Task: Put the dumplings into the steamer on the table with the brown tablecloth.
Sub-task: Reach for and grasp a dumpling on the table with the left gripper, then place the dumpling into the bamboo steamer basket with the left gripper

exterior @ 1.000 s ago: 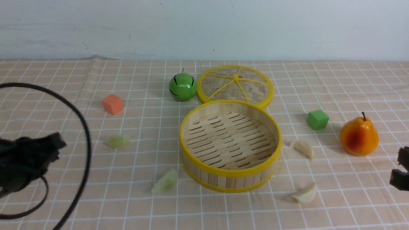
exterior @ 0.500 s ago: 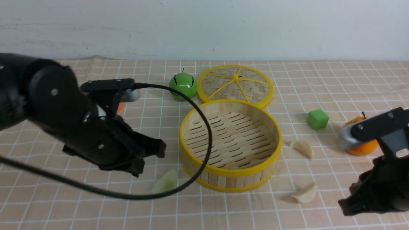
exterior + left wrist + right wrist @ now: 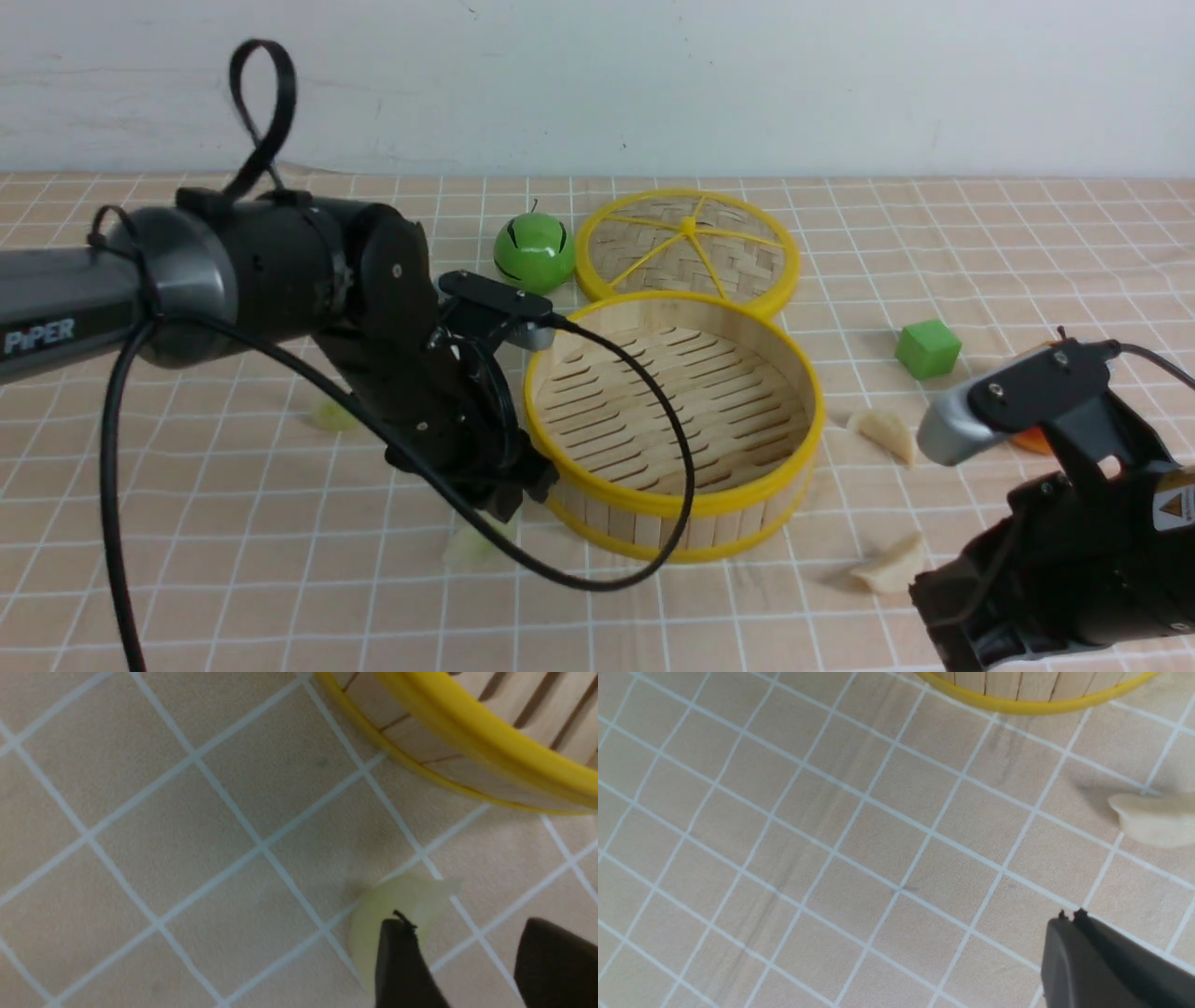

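The round bamboo steamer (image 3: 653, 527) stands empty mid-table on the brown tablecloth (image 3: 233, 579). My left gripper (image 3: 512, 495) hovers at its front-left wall. It is open in the left wrist view (image 3: 467, 924), with one finger (image 3: 402, 966) over a pale green dumpling (image 3: 404, 896) lying flat on the cloth (image 3: 471, 549). A second green dumpling (image 3: 327, 416) peeks out behind the left arm. Two cream dumplings lie right of the steamer, one farther back (image 3: 883, 432) and one nearer (image 3: 889, 569). My right gripper (image 3: 943, 607) is shut and empty (image 3: 1070, 915), a little short of the nearer cream dumpling (image 3: 1155, 820).
The flat woven lid (image 3: 688, 245) leans behind the steamer, with a green ball-shaped fruit (image 3: 534, 252) beside it. A green cube (image 3: 927, 348) sits to the right. An orange pear (image 3: 1032, 439) is mostly hidden by the right arm. The left arm's black cable (image 3: 607, 574) loops across the steamer's front.
Both arms swung in from the sides. The left one came down by the steamer's front-left over the green dumpling and its jaws opened. The right one moved toward the nearer cream dumpling.
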Robot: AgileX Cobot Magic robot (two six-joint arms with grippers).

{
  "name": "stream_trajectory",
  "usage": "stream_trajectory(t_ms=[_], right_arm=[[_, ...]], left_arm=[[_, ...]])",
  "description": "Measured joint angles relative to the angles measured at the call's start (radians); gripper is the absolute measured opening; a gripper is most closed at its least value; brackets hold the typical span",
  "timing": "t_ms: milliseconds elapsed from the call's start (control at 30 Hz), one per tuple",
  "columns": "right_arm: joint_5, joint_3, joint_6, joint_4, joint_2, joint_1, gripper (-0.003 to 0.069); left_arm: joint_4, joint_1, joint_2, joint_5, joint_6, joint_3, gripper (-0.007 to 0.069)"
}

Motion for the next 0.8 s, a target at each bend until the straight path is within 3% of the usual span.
stream_trajectory(t_ms=[67,167,300,367,700,800], right_arm=[[0.0,0.0,-0.004,0.006,0.0,0.0,-0.0005],[0.0,0.0,-0.004,0.006,0.0,0.0,-0.0003],[-0.011,0.0,-0.005,0.009,0.0,0.0,0.0],[-0.015,0.0,-0.007,0.01,0.0,0.0,0.0002],[-0.015,0.0,-0.014,0.01,0.0,0.0,0.001],[-0.031,0.0,-0.014,0.01,0.0,0.0,0.0012]], left_arm=[[0.012,0.0,0.039,-0.026,0.01,0.0,0.0403],[0.033,0.0,0.063,-0.036,0.01,0.0,0.0421],[0.048,0.0,0.091,-0.015,0.004,-0.001,0.0332],[0.047,0.0,0.091,0.012,0.003,-0.004,0.0231],[0.033,-0.001,0.002,0.204,-0.025,-0.111,0.0232],[-0.048,-0.001,-0.059,0.212,-0.111,-0.221,0.0232]])
